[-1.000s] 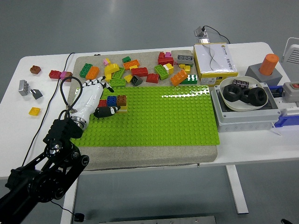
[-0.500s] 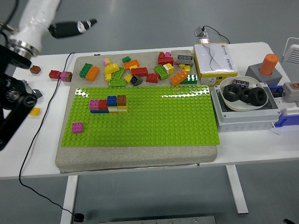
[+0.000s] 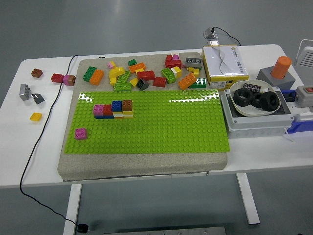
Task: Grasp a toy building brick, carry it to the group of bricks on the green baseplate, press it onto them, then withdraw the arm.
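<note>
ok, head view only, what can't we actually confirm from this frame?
- Both hands: outside the head view.
- Brick group: whether its studs are fully seated is too small to judge from above.
- Pink brick on the green baseplate: pressed on or just resting, unclear.
- White bowl: small items behind the black rings, too small to identify.
- Grey device at the right edge: cut off.

bright, sharp, glare on baseplate

White device cut off at right edge.
</note>
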